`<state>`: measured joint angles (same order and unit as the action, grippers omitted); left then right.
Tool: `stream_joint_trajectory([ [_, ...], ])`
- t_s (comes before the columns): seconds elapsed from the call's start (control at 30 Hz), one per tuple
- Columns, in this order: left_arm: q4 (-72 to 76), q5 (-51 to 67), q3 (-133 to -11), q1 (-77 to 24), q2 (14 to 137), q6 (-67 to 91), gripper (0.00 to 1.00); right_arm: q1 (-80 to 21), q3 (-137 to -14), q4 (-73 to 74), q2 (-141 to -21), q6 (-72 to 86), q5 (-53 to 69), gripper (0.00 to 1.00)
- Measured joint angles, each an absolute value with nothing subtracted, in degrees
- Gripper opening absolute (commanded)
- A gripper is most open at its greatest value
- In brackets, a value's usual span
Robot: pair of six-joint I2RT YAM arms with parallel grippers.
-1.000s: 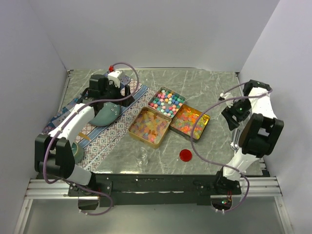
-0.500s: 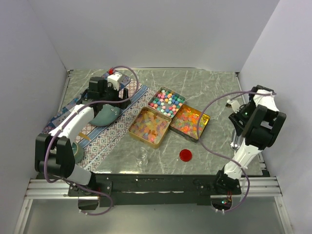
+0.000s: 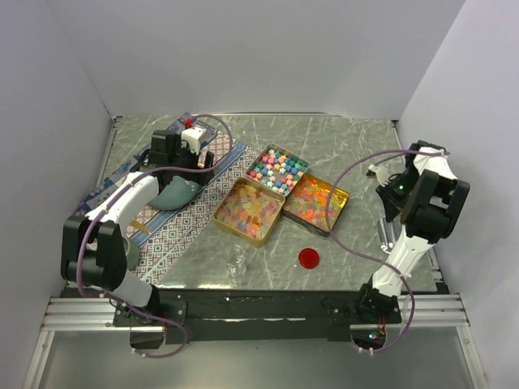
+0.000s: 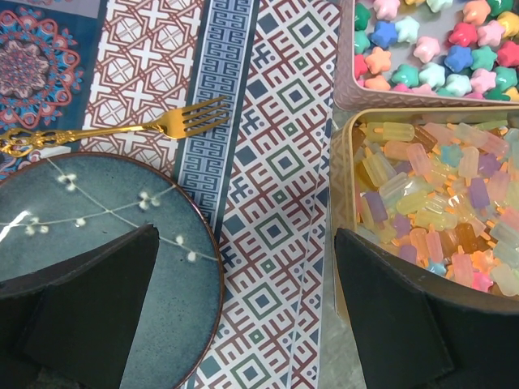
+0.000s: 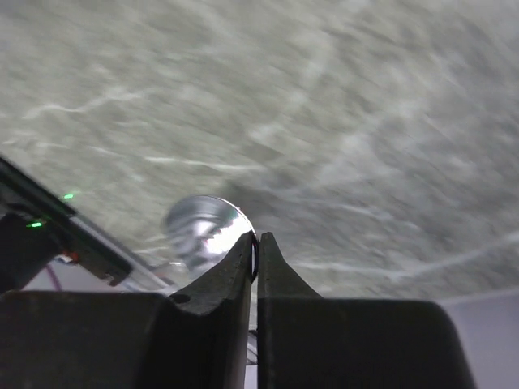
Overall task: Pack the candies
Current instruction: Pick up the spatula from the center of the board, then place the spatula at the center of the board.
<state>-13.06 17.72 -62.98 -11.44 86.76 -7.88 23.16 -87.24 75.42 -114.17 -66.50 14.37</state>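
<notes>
The candies fill three gold tins in the middle of the table: pastel star-shaped ones [image 3: 277, 169] [image 4: 430, 49], translucent yellow-pink ones [image 3: 249, 209] [image 4: 438, 203] and orange-red-yellow ones [image 3: 316, 203]. My left gripper [image 3: 197, 164] [image 4: 246, 235] hangs wide open over the patterned cloth, between a blue-green plate and the translucent tin, holding nothing. My right gripper [image 3: 389, 194] [image 5: 255, 237] is shut at the right edge, far from the tins. A shiny round metal thing [image 5: 203, 231] shows just behind its tips; whether they pinch its rim is unclear in the blur.
A patterned cloth [image 3: 178, 235] [image 4: 276, 162] carries the blue-green plate [image 3: 177, 193] [image 4: 97, 203] and a gold fork [image 4: 122, 130]. A small glass [image 3: 236, 259] and a red disc [image 3: 307, 258] stand near the front edge. A silver rod-like thing [image 3: 388, 235] lies by the right arm.
My right arm has come down at the right edge, and its gripper has gone from open to shut. The left arm has come down slightly, still open.
</notes>
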Motion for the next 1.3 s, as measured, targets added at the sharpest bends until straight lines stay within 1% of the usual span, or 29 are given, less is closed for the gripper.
stream_joint_trajectory([
  [0.03, -13.04, 17.78, -62.98, -11.44, 86.89, -7.86, 0.97, 22.48, -87.11, 75.9, -113.73, -66.48, 15.05, 0.0],
  [0.2, -13.06, 18.24, -62.98, -11.44, 87.29, -7.79, 0.97, 15.99, -86.87, 75.22, -111.15, -66.48, 19.62, 0.0],
  [0.53, -12.75, 21.41, -63.0, -11.42, 87.29, -4.97, 0.97, -3.11, -84.75, 73.69, -103.98, -65.76, 27.51, 0.0],
  [0.63, -12.69, 24.08, -63.0, -11.44, 87.29, -3.29, 0.98, -5.3, -84.75, 74.87, -102.39, -65.45, 28.8, 0.0],
  [0.83, -12.23, 29.74, -65.1, -11.44, 87.77, 0.49, 0.98, -6.46, -86.06, 76.29, -100.25, -65.41, 31.44, 0.0],
  [0.97, -11.22, 30.63, -65.95, -11.44, 88.51, 1.54, 0.98, -9.58, -85.76, 76.18, -98.76, -65.36, 31.75, 0.0],
  [1.1, -11.88, 30.61, -65.95, -11.44, 88.68, 2.22, 0.98, -17.32, -83.09, 75.85, -97.21, -64.97, 32.45, 0.0],
  [1.23, -12.82, 30.61, -65.98, -11.44, 88.49, 2.39, 0.97, -25.76, -82.91, 74.28, -97.95, -65.01, 32.95, 0.0],
  [1.3, -13.89, 30.63, -65.98, -11.44, 87.81, 2.37, 0.97, -28.34, -82.91, 74.06, -98.41, -65.04, 32.93, 0.01],
])
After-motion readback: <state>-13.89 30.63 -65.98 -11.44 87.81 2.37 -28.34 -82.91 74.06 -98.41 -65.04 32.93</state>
